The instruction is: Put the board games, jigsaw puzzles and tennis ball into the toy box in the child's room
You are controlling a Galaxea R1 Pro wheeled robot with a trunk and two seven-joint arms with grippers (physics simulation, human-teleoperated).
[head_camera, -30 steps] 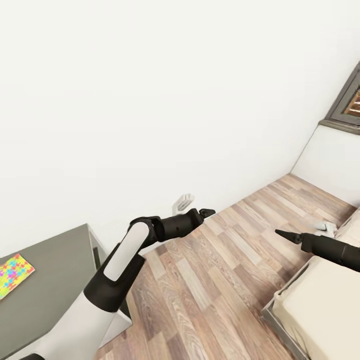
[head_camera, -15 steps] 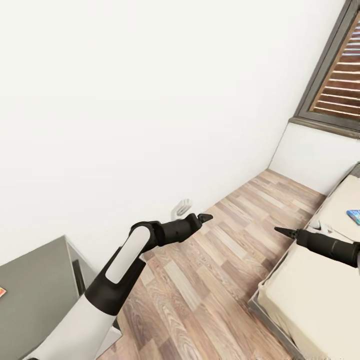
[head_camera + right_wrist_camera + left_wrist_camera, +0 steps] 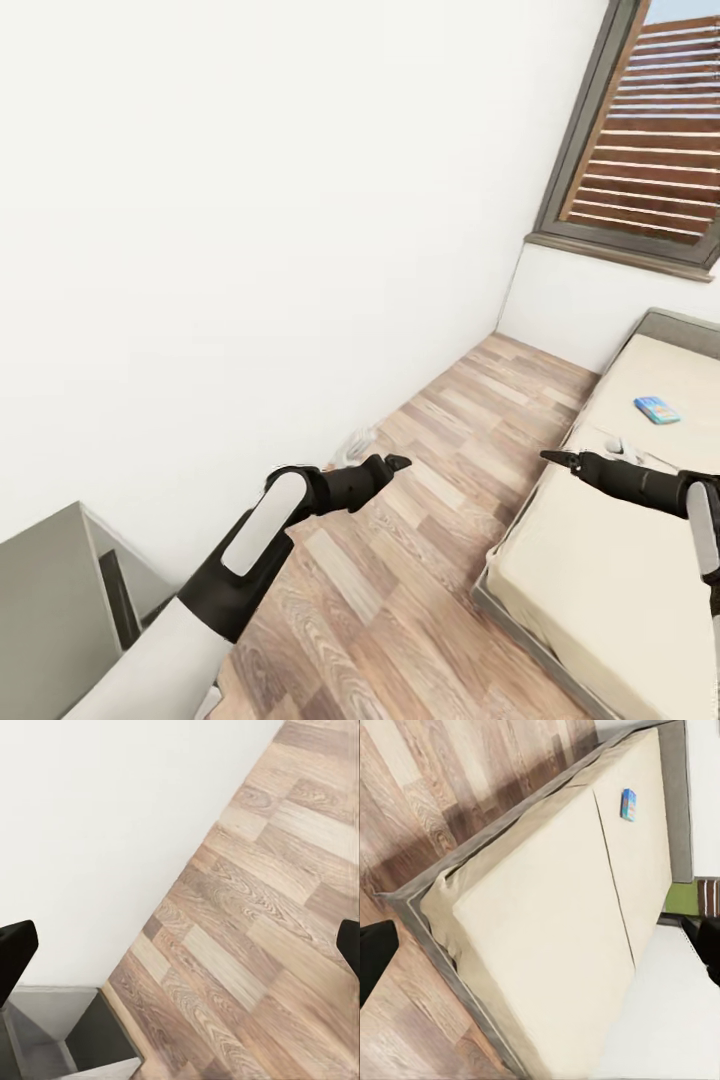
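Observation:
A small blue board game lies flat on the far section of the beige bed, at the right of the head view. It shows in the left wrist view too, the board game on the mattress. My left gripper hangs over the wood floor, well short of the bed, and its fingers stand wide apart with nothing between them. Over the bed's near edge my right gripper is open and empty as well, with one of its fingers at the frame's edge. A corner of the grey-topped table sits at lower left.
A white wall runs along the left. Wood-plank floor lies between wall and bed. A grey-framed window with slats is at the upper right. A small white fitting sits low on the wall.
The camera has swung to the right: the table and its jigsaw puzzle slid out at the left, while the bed, blue board game and window came in. Both arms have shifted a little in view.

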